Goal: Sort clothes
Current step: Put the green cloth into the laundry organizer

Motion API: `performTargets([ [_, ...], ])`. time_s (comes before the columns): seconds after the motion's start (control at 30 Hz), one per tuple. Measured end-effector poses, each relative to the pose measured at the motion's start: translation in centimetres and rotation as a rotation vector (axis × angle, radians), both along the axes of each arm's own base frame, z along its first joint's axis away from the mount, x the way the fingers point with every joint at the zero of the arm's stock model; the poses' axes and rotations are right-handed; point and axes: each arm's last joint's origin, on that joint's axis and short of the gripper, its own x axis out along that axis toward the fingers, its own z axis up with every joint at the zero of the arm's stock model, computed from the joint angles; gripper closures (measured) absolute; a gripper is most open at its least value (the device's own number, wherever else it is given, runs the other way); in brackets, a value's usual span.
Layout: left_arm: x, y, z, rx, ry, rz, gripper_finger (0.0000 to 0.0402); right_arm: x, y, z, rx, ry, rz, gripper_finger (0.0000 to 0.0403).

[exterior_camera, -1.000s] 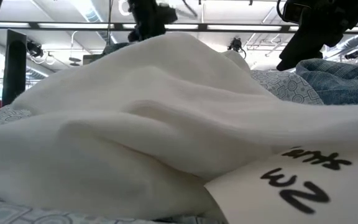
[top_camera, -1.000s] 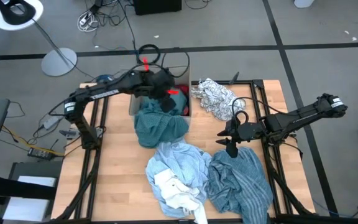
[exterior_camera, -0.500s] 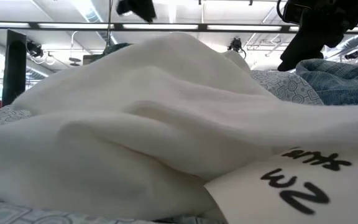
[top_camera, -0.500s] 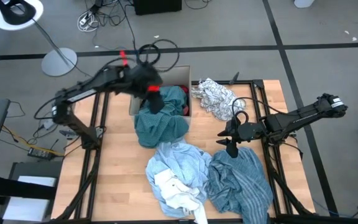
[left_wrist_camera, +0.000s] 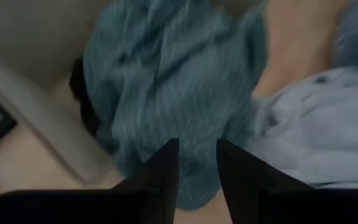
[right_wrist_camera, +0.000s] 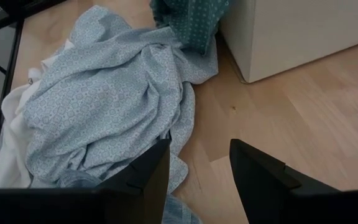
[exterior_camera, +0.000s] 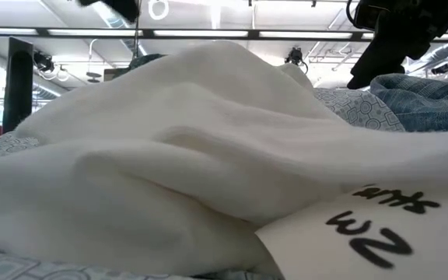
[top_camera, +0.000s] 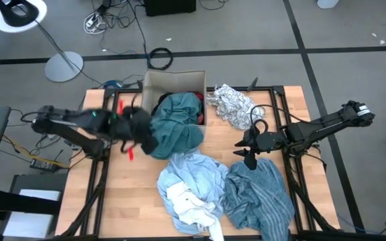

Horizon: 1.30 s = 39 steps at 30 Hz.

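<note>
A teal garment [top_camera: 176, 127] hangs over the near wall of the tan box [top_camera: 179, 79], its upper part inside the box. A light blue garment [top_camera: 193, 175], a white one [top_camera: 187, 203] and a grey-blue striped one [top_camera: 260, 193] lie on the table's near half. A white garment with black pattern [top_camera: 233, 104] lies to the right of the box. My left gripper [top_camera: 145, 139] is open and empty, just left of the teal garment [left_wrist_camera: 166, 81]. My right gripper [top_camera: 249, 159] is open and empty over the striped garment's far edge.
The white garment [exterior_camera: 193, 155] with a printed label [exterior_camera: 379, 233] fills the low view. Bare wood [top_camera: 122, 194] lies at the table's near left and between the box and the striped garment [right_wrist_camera: 303, 124]. Black frame rails [top_camera: 99, 181] run along both table sides.
My left gripper has swung out of the box, toward the table's left and near edges, and now stands left of the teal garment. The teal garment's upper part now lies in the box, covering the red one. My right arm has kept still.
</note>
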Motion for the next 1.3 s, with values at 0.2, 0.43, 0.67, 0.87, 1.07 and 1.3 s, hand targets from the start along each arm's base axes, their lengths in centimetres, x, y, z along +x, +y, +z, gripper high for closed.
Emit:
performTargets([
  [0.2, -0.7, -1.2, -6.9, -0.027, -0.023, 0.095, 0.0289, 0.0, 0.0, 0.0, 0.001, -0.003, 0.0, 0.0234],
  [0.43, -0.9, -1.5, -13.7, -0.027, -0.089, 0.163, 0.0289, 0.0, 0.0, 0.0, 0.005, -0.005, -0.004, 0.0234],
  [0.67, 0.1, -1.0, -19.1, -0.104, -0.351, 0.139, 0.0289, 0.0, 0.0, 0.0, 0.004, -0.002, -0.004, 0.0234],
  [0.87, 1.3, -0.3, -20.8, -0.127, -0.582, 0.125, 0.0289, 0.1, 0.0, 0.0, 0.005, -0.005, -0.005, 0.0234],
  [1.07, 3.5, -0.2, -19.0, -0.106, -0.653, 0.036, 0.0369, 0.3, 0.1, -0.3, 0.0, 0.01, -0.006, 0.0234],
  [1.3, 6.7, 0.0, -12.2, 0.115, -0.709, -0.098, 0.0399, 0.7, 0.1, -0.7, -0.008, 0.033, -0.009, 0.0234],
])
